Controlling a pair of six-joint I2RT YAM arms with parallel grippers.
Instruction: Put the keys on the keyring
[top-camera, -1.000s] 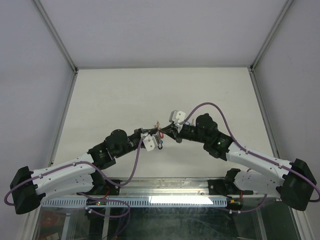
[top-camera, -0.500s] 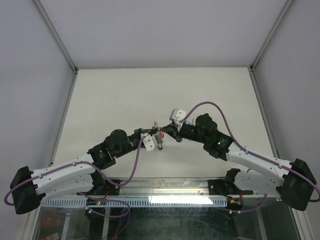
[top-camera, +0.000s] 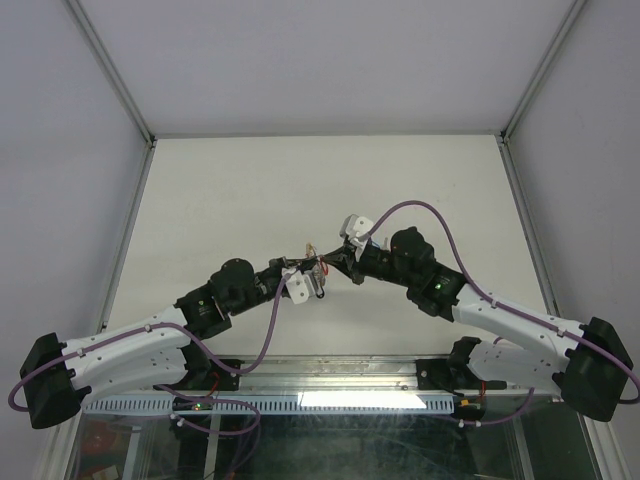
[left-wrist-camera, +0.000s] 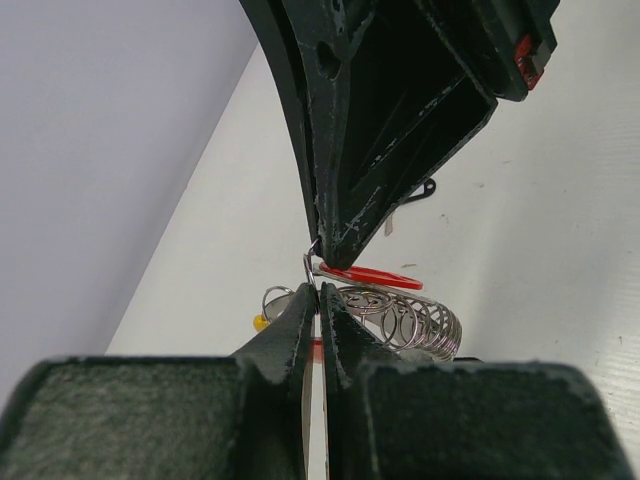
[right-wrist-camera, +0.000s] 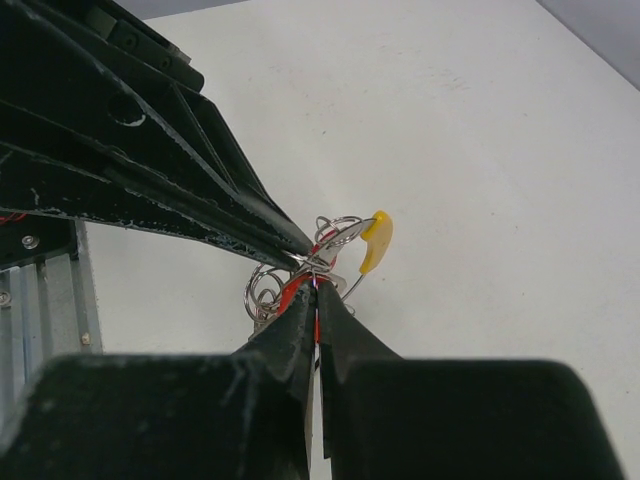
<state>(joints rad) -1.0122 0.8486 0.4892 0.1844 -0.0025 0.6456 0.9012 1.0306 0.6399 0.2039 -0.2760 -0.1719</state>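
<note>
The keyring (right-wrist-camera: 377, 238), its yellow section showing, hangs bunched with the keys (left-wrist-camera: 370, 277) well above the surface (top-camera: 220, 200). The right gripper (right-wrist-camera: 315, 290) jaws pinch a red-tagged key. The left gripper (left-wrist-camera: 320, 295) jaws are pressed together on thin wire. Over the last second the bundle has barely shifted, so threading looks unfinished.

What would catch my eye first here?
The left tool and right tool meet tip to tip over the middle of the table, both shut on one small bunch of rings. A red tag and a yellow piece stand out in it.
</note>
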